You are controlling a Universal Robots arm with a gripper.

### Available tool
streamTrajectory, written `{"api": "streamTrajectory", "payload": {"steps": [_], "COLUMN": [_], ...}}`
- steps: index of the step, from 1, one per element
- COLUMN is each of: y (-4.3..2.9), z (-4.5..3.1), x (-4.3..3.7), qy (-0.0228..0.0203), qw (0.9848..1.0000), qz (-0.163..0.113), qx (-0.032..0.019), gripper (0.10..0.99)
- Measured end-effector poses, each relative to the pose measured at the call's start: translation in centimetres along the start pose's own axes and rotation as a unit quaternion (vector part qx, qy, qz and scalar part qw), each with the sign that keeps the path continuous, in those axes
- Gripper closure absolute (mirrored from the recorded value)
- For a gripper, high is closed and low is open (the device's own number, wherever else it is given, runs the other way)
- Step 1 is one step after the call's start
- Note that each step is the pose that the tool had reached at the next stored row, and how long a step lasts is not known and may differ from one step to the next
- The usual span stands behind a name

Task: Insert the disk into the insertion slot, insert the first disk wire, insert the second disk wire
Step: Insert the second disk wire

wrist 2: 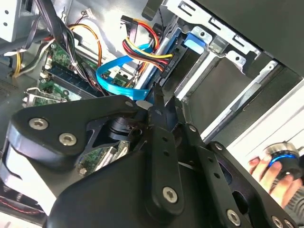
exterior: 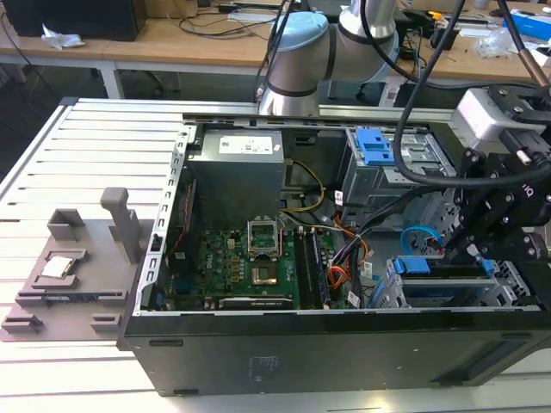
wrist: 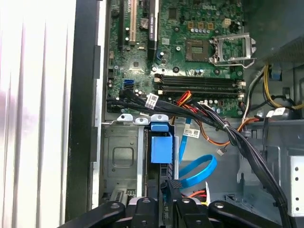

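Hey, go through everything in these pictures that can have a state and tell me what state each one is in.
Computer case: open, side panel off.
Disk: sitting inside the metal bay.
Metal bay: occupied by the disk.
Processor socket: cover plate swung open.
Blue flat cable: hanging in a loose loop beside the disk; its ends are hidden.
Pincer: down at the disk's edge, next to the cable plugs.

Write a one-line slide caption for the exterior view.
Robot arm's tool reaches into the open computer case beside the disk seated in the insertion slot.
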State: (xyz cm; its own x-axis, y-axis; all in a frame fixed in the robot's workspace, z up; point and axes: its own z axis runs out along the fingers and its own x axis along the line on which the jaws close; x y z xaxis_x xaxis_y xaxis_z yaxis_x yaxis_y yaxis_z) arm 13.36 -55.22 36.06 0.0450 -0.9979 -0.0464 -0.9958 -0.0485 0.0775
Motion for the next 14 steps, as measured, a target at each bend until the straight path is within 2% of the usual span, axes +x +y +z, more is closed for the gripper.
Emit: {"api": "streamTrajectory", "payload": {"steps": [1, 2, 3, 7, 8, 10, 14], "y": [0.00, 0.00, 0.00, 0.00, 0.00, 0.00, 0.16], "z": [-0.01, -0.01, 0.00, 0.01, 0.01, 0.03, 0.11], "x": [0.00, -0.01, -0.01, 0.00, 0.00, -0.05, -0.08], "qy": [0.0012, -0.0001, -0.0046, -0.0249, -0.0282, -0.0334, -0.0382], "qw": [0.9998, 0.9985, 0.9980, 0.9964, 0.9960, 0.9950, 0.9939], "qz": [-0.022, -0.054, -0.063, -0.080, -0.085, -0.094, -0.104], "qx": [-0.0014, -0.0029, -0.0034, -0.0046, -0.0045, -0.0045, -0.0045], "gripper": [0.851, 0.851, 0.851, 0.851, 0.851, 0.851, 0.851]}}
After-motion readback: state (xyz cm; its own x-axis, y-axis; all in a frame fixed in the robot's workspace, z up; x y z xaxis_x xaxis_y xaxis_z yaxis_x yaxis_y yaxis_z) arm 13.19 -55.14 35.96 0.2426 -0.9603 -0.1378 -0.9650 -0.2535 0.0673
